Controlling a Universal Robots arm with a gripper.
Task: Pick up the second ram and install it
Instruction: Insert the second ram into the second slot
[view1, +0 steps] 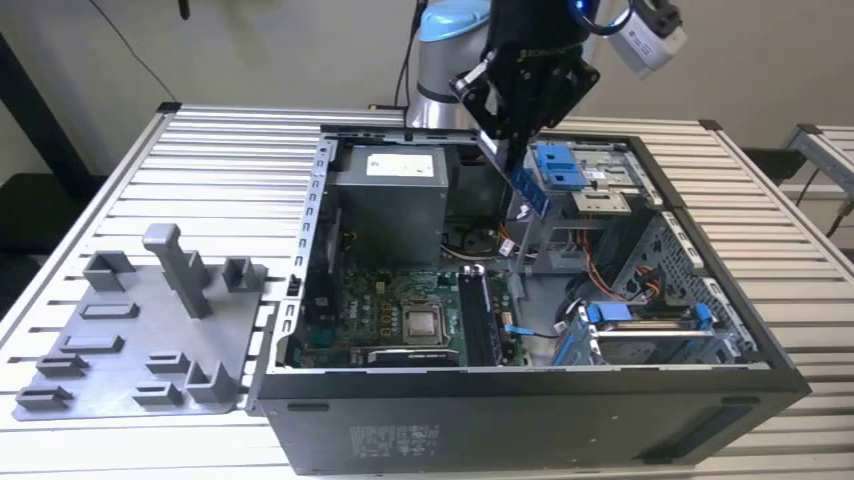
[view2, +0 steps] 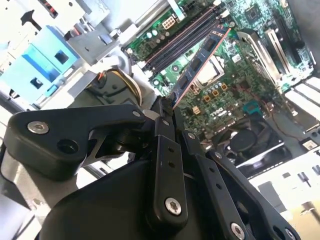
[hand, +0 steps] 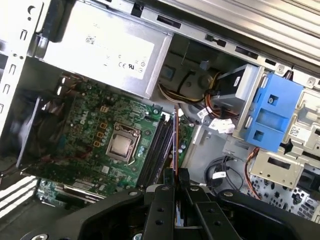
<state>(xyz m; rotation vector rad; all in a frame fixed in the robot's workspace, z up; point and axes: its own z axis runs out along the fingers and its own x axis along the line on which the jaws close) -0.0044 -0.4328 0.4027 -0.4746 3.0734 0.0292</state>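
My gripper (view1: 507, 138) hangs over the open computer case (view1: 534, 385), shut on the second ram (view1: 529, 182), a narrow dark stick with a bluish label that points down from the fingers. In the second wrist view the ram (view2: 200, 67) runs out from the gripper (view2: 168, 108) over the motherboard, with black chips along its face. In the first wrist view the ram (hand: 176, 142) is seen edge-on beyond the gripper (hand: 176, 174), above the dark memory slots (hand: 157, 147) beside the processor socket (hand: 122, 145). The slots (view1: 478, 318) lie well below the ram's lower end.
A grey holder tray (view1: 147, 335) with upright posts lies on the slatted table at the exterior view's left. Inside the case are the power supply (view1: 387, 195), blue drive brackets (view1: 561, 165), a lower drive bay (view1: 647, 325) and loose cables (view1: 614, 280).
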